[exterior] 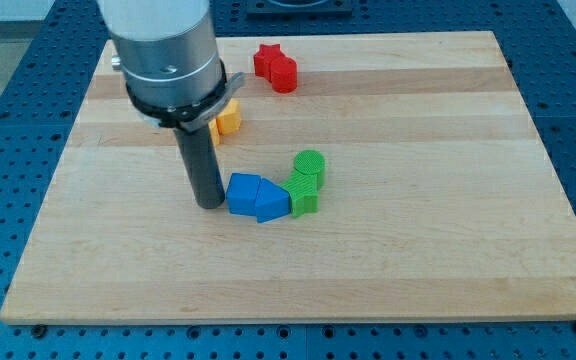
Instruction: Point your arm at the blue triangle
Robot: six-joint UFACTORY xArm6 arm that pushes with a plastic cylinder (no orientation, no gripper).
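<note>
Inspector: Eight small plastic blocks counted on the pale wooden board (448, 250). The blue triangle block (270, 200) lies near the board's middle, wedged between a blue cube-like block (242, 193) on the view's left and a green star-shaped block (304, 195) on the view's right, touching both.

Clerk: And the arm?

Inspector: No pincer is fitted, so there is nothing to stand apart or together. The straight dark rod ends at the tip (210, 205), which rests just beside the blue cube-like block on the view's left. Contact cannot be confirmed. The triangle sits one block beyond.

Clerk: How would the triangle handle?

Inspector: Judged light, rigid and smooth, likely to slide easily. Nothing can take hold of it; only a push on a flat side is possible, and its neighbours would shift with it.

Clerk: Anything obscured?

Inspector: The arm's grey housing covers most of an orange block (228, 118); its shape is indeterminate. A green rounded block (309, 163) sits above the green star. A red star-like block (275, 67) lies well apart, towards the view's top.
</note>
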